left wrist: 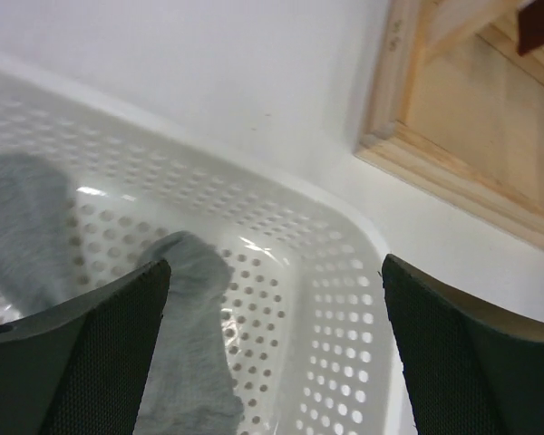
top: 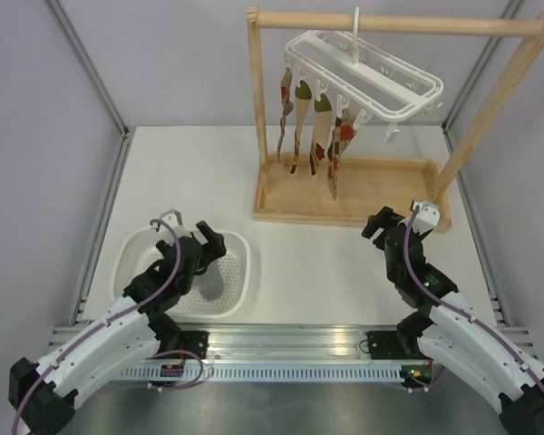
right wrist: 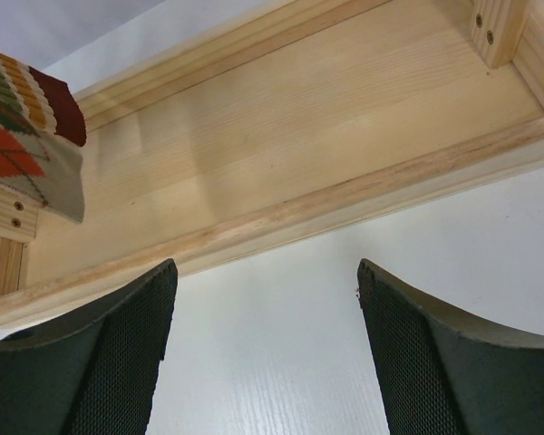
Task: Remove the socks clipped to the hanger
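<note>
Several patterned socks (top: 319, 127) in red, brown and cream hang from clips on the white hanger (top: 367, 77), which hooks on the wooden rail. Two patterned socks' toes show at the left of the right wrist view. Two grey socks lie in the white perforated basket (top: 240, 276). My left gripper (top: 202, 245) is open and empty above the basket; its fingers (left wrist: 82, 362) frame one grey sock. My right gripper (top: 379, 225) is open and empty over the table, just in front of the wooden tray.
The wooden rack (top: 344, 204) with its tray base and top rail stands at the back right of the table. Its front lip (right wrist: 290, 213) runs close ahead of the right gripper. Grey walls enclose the table on three sides.
</note>
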Robot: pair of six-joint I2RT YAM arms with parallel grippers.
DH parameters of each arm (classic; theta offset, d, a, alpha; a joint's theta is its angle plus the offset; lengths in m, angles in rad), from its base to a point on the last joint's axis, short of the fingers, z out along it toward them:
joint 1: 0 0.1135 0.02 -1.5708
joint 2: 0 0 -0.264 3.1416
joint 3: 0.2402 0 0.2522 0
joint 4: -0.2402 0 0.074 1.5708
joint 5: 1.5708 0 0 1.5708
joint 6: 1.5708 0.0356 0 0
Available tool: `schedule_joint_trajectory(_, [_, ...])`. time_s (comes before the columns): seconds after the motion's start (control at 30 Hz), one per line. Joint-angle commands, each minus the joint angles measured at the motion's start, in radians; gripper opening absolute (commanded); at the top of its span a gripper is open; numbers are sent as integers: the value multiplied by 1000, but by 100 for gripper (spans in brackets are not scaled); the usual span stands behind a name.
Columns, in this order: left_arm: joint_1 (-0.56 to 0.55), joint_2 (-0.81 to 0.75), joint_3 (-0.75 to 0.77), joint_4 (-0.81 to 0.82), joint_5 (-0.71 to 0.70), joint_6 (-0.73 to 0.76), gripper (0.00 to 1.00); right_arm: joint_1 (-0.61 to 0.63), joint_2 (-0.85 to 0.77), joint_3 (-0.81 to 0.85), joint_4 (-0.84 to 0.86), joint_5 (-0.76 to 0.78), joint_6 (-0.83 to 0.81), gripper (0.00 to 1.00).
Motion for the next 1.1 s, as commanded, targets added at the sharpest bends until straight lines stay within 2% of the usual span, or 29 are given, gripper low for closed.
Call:
schedule_joint_trajectory(0.0, [3, 137, 110, 354, 211, 269, 100, -15, 2, -23, 43, -36, 11, 84])
schedule_joint_trajectory(0.07, [3, 211, 169, 448, 302, 311, 100, -29, 3, -28, 45, -50, 9, 84])
schedule_joint_trajectory(0.23, [-25, 475, 419, 536, 419, 430, 100, -53, 0, -30, 46, -71, -2, 84])
schedule_joint_trajectory(0.37, [-97, 627, 606, 552, 424, 544, 100, -82, 11, -36, 66, -88, -20, 84])
schedule_joint_trajectory(0.6, [-206, 837, 860, 570, 424, 664, 100, -182, 112, -62, 176, -257, -26, 84])
schedule_joint_trajectory(0.87, [-267, 1016, 1041, 570, 398, 708, 100, -234, 154, -100, 261, -329, -32, 84])
schedule_joint_trajectory(1.07, [-269, 1079, 1103, 570, 387, 696, 100, -282, 175, -122, 319, -387, -32, 84])
